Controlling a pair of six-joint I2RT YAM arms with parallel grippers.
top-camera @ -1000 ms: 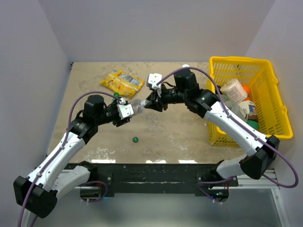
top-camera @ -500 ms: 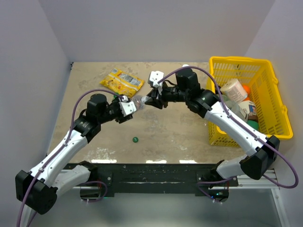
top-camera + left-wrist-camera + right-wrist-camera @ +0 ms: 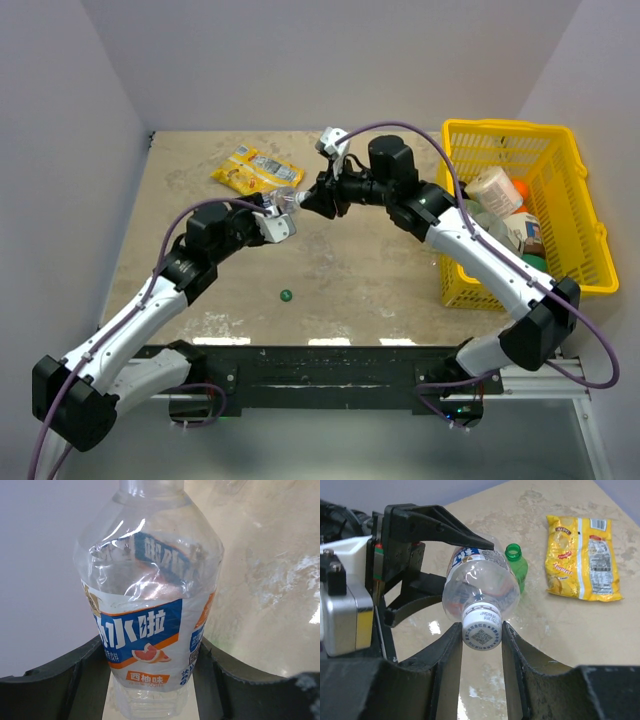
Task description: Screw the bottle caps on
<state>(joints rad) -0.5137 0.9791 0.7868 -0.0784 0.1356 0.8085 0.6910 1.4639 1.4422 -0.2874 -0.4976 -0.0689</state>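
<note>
My left gripper [image 3: 275, 222] is shut on a clear bottle [image 3: 288, 203] with a blue and orange label and holds it above the table. In the left wrist view the bottle [image 3: 150, 605] sits between both fingers. My right gripper [image 3: 308, 200] is shut on the white cap [image 3: 481, 629], which sits on that bottle's neck. A green bottle [image 3: 516, 566] stands open and upright on the table behind it. A dark green cap [image 3: 286, 295] lies loose on the table near the front. The other clear bottle shows in part at the top edge of the left wrist view; the other pale cap is out of view.
A yellow snack packet [image 3: 257, 170] lies at the back left; it also shows in the right wrist view [image 3: 582, 557]. A yellow basket [image 3: 560, 165] with bulkier containers stands at the right edge. Grey walls close in the table on three sides.
Both grippers have moved with the bottle toward the back of the table. The right wrist has turned about the cap.
</note>
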